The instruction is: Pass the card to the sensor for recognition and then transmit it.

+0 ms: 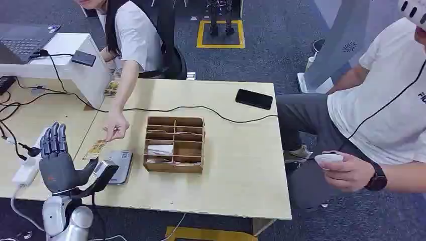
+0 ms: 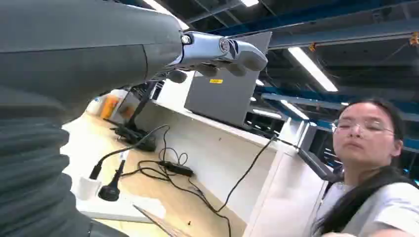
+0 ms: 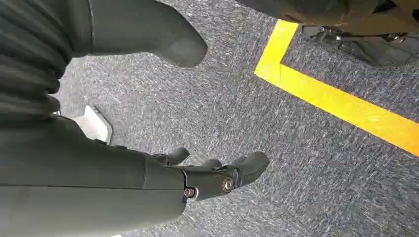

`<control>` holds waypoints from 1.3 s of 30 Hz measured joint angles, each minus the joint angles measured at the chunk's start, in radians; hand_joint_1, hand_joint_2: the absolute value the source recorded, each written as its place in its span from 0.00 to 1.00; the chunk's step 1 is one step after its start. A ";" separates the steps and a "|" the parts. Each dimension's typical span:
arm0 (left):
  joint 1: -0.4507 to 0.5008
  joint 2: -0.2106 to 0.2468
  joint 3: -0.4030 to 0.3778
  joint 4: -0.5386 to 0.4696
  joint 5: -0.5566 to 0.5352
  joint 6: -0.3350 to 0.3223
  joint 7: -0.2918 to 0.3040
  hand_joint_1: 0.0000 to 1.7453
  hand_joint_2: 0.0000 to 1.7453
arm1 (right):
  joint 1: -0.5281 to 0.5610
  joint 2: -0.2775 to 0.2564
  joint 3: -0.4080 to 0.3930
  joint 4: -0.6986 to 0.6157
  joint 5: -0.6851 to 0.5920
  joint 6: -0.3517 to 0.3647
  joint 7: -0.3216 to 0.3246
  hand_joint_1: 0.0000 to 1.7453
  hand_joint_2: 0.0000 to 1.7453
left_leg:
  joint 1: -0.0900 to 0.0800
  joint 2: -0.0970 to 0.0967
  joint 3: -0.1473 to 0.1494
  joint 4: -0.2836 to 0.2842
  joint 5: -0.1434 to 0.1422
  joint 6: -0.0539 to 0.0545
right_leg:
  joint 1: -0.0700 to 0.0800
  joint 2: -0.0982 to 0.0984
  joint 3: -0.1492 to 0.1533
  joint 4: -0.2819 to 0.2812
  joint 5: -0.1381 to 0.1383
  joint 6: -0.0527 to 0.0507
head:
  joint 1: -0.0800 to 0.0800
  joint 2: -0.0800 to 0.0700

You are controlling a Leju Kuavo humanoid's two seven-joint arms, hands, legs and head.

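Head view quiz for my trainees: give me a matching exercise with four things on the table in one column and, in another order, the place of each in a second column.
Things:
1. phone
2. card
3. wooden organizer
4. left robot hand

Places:
A. middle of the table
B. raised over the table's near left edge, fingers apart
C. far right part of the table
D. held over the table beside the grey sensor, in a person's reaching hand

Pairs: 1-C, 2-D, 3-A, 4-B
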 joint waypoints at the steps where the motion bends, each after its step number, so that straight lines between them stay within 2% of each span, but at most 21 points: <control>1: 0.000 0.000 -0.002 0.000 0.000 0.000 0.003 0.00 1.00 | 0.000 0.000 0.000 0.000 0.000 0.000 0.000 0.00 1.00 | 0.000 0.000 0.000 0.000 0.000 0.000 | 0.000 0.000 0.000 0.000 0.000 0.000 | 0.000 0.000; 3: 0.000 0.003 -0.005 0.000 0.001 0.000 0.005 0.00 1.00 | 0.000 0.000 0.000 0.000 0.000 0.001 0.000 0.00 1.00 | 0.000 0.000 0.000 0.000 0.000 0.000 | 0.000 0.000 0.000 0.000 0.000 0.000 | 0.000 0.000; 5: 0.000 0.007 -0.010 0.000 0.002 0.000 0.006 1.00 1.00 | 0.000 0.000 0.000 0.000 0.000 0.001 0.000 0.00 1.00 | 0.000 0.000 0.000 0.000 0.000 0.000 | 0.000 0.000 0.000 0.000 0.000 0.000 | 0.000 0.000; 12: 0.001 0.039 -0.050 0.011 0.025 0.000 0.038 1.00 1.00 | -0.001 0.000 0.000 0.000 0.000 0.001 0.000 0.00 1.00 | 0.000 0.000 0.000 0.000 0.000 0.000 | 0.000 0.000 0.000 0.000 0.000 0.000 | 0.000 0.000; 22: 0.002 0.053 -0.068 0.013 0.040 0.000 0.045 1.00 1.00 | -0.001 0.000 0.000 0.000 0.001 0.000 -0.003 0.00 1.00 | 0.000 0.000 0.000 0.000 0.000 0.000 | 0.000 0.000 0.000 0.000 0.000 0.000 | 0.000 0.000; 29: 0.014 0.077 -0.106 0.013 0.219 -0.010 0.023 1.00 1.00 | 0.000 0.000 0.002 0.000 0.001 -0.001 -0.003 0.00 1.00 | 0.000 0.000 0.000 0.000 0.000 0.000 | 0.000 0.000 0.000 0.000 0.000 0.000 | 0.000 0.000; 34: 0.020 0.081 -0.122 0.004 0.387 -0.116 0.008 1.00 1.00 | 0.000 0.001 0.002 0.000 0.000 -0.001 0.003 0.00 1.00 | 0.000 0.000 0.000 0.000 0.000 0.000 | 0.000 0.000 0.000 0.000 0.000 0.000 | 0.000 0.000; 39: 0.018 0.072 -0.142 -0.013 0.496 -0.276 0.100 1.00 1.00 | 0.000 0.004 0.002 0.000 -0.015 -0.005 0.009 0.00 1.00 | 0.000 0.000 0.000 0.000 0.000 0.000 | 0.000 0.000 0.000 0.000 0.000 0.000 | 0.000 0.000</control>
